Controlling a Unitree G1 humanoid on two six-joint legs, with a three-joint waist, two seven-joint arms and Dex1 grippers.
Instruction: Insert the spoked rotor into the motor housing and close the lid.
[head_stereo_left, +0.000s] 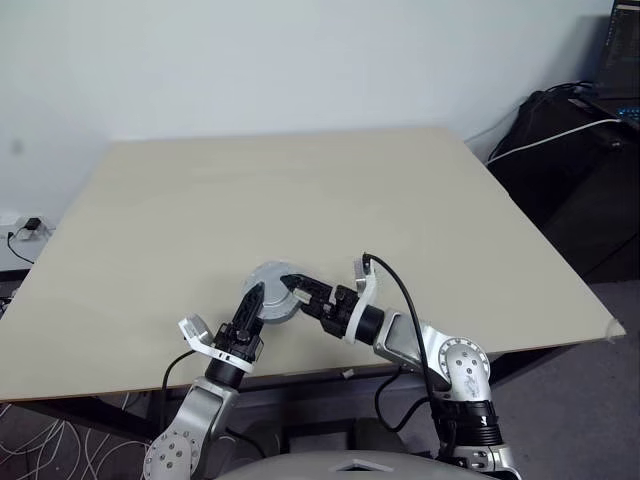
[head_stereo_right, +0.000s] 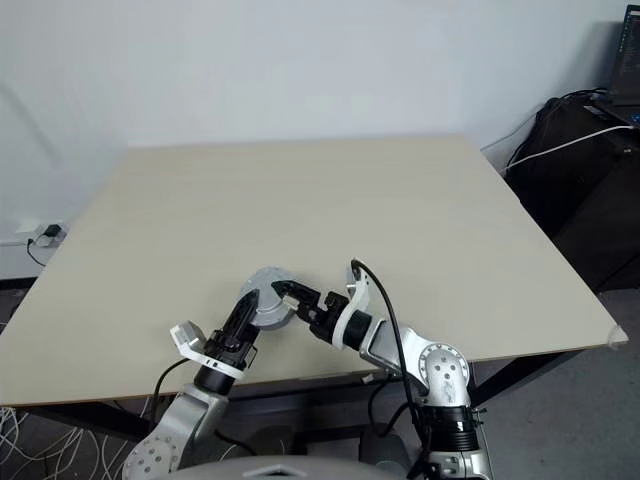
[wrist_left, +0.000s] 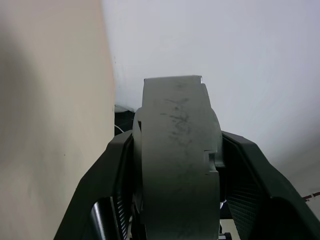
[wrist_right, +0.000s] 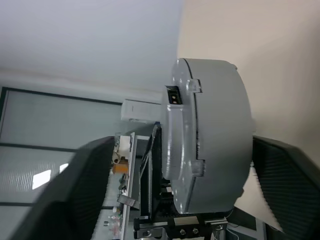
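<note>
Handover stage, by my read: the grey round motor assembly (head_stereo_left: 272, 293) sits held roughly flat just above the near edge of the bench (head_stereo_left: 300, 200), between the two grippers.

Left gripper (head_stereo_left: 254, 297) has its fingers (wrist_left: 112, 165) clenched on the assembly's flat faces; left wrist view shows the rim running straight up between both pads, no gap either side.

Right gripper (head_stereo_left: 292, 284) is spread wide. In the right wrist view its left finger stands well clear of the assembly and the right one is right at its edge, so it's released and carries nothing.

The assembly reads as housing plus lid (wrist_right: 175, 145) already stacked: there's a seam around the rim with tabs across it. No windings or spoked rotor are visible, so presumably the rotor is inside. You can't tell from here whether the lid is fully seated.

Next move, as I'd judge it: keep the left grip steady and bring the right fingers back onto the lid side to press or twist it home, or set the assembly flat on the bench. Watch for it slipping in the left pads, since only they hold it.
</note>
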